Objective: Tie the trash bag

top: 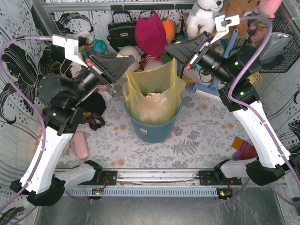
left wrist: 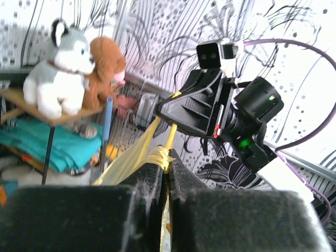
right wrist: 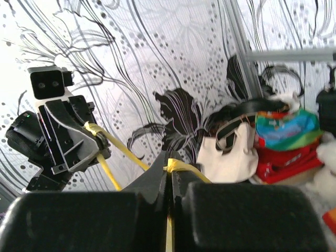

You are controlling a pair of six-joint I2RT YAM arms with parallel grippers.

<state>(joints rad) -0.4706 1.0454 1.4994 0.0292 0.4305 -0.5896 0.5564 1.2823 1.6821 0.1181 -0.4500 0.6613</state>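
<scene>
The bag (top: 152,96) stands upright in the bucket (top: 152,131), between the arms. The left hand (top: 129,60) is clamped on its left top corner and the right hand (top: 168,48) on its right. The corners sit apart across the mouth, so crossing them probably comes next.

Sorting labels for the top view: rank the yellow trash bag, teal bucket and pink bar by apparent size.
trash bag, largest
teal bucket, though the bag covers much of it
pink bar, clearly smallest

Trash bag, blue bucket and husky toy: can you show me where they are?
trash bag (top: 165,79): top view, on its yellow side wall.
bucket (top: 152,132): top view, on its blue front wall.
husky toy (left wrist: 52,84): left wrist view, on its white chest.
</scene>
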